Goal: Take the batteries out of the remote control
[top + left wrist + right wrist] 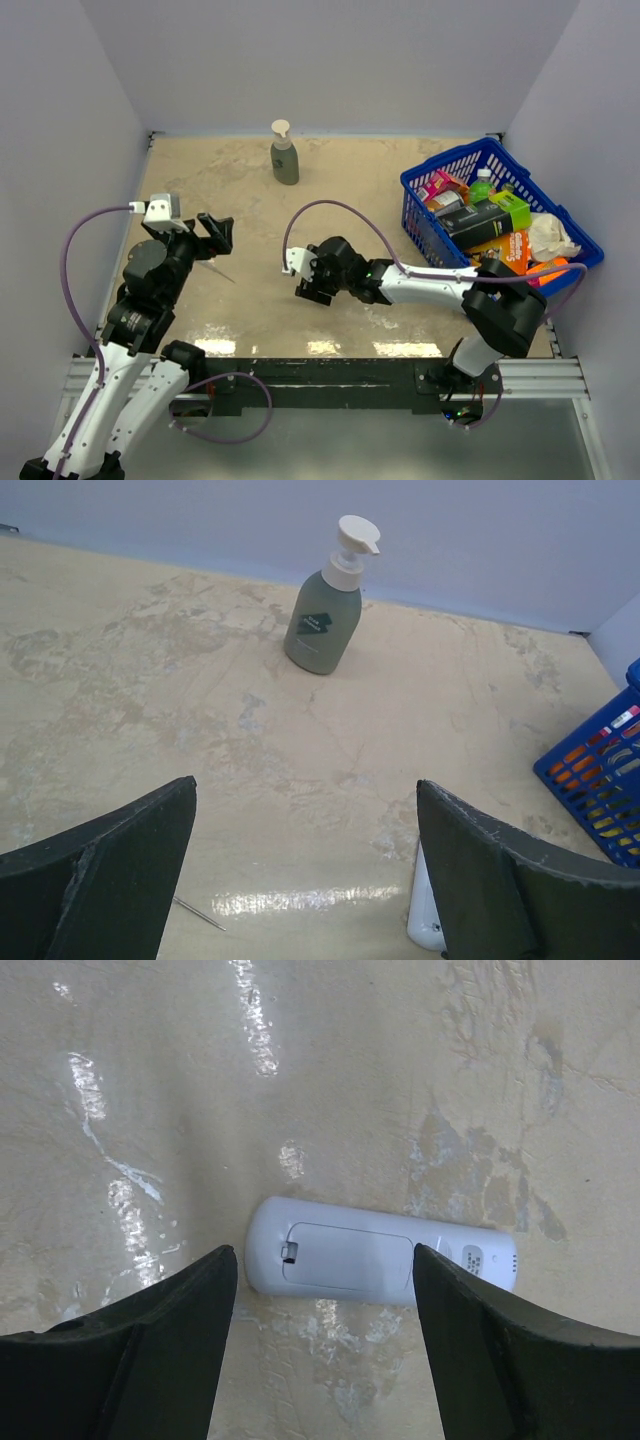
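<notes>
The left claw (305, 790) is held wide open and empty above the tabletop (150, 680). The right claw (322, 1255) is spread open over the remote (385, 1260), which is laid flat, apparently untouched, its cover (345, 1256) closed.

Soap bottle (322, 620): dark label with pale print, too small to read.
Remote control (380, 1257): small marking near one end, illegible.
Packages (487, 222) in basket (412, 215): colourful printing, nothing readable.
</notes>
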Robot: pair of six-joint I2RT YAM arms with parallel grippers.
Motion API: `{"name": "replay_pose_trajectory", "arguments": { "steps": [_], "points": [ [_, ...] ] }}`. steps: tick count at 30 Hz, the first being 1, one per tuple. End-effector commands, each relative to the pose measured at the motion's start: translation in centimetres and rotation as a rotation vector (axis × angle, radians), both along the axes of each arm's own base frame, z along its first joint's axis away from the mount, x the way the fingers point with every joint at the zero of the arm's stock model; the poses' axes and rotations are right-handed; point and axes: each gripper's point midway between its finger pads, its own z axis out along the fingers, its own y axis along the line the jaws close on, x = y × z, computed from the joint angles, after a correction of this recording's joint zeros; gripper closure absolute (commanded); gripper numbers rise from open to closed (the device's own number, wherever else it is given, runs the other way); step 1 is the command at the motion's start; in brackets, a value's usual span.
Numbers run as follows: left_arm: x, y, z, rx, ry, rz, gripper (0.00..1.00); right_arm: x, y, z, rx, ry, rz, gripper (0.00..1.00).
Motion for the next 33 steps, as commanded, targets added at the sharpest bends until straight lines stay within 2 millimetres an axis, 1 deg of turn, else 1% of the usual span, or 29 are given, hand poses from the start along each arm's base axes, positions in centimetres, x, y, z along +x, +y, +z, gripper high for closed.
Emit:
{"name": "replay_pose_trajectory", "arguments": {
  "steps": [1,8,15,19,29,33],
  "points": [
    [0.1,0.4,0.4,0.013,-0.018,0.017,0.05,1.4,0.8,1.8,0.038,-0.11,-0.007,0.27],
    [0.3,0.4,0.1,0.02,-0.004,0.02,0.05,1.1,0.4,0.7,0.004,-0.108,-0.005,0.29],
    [0.3,0.3,0.0,0.019,0.003,0.017,0.05,1.2,0.1,-0.3,-0.05,-0.111,-0.009,0.29],
    [0.3,0.3,-0.1,0.016,0.004,0.019,0.05,1.1,0.2,-0.3,-0.052,-0.116,-0.009,0.29],
    [0.3,0.4,-0.3,0.02,0.014,0.023,0.05,1.9,-0.1,0.4,-0.051,-0.151,-0.05,0.32],
    [0.4,0.4,-0.4,0.022,0.018,0.022,0.05,1.7,0.2,0.6,-0.041,-0.156,-0.041,0.31]
  ]
}}
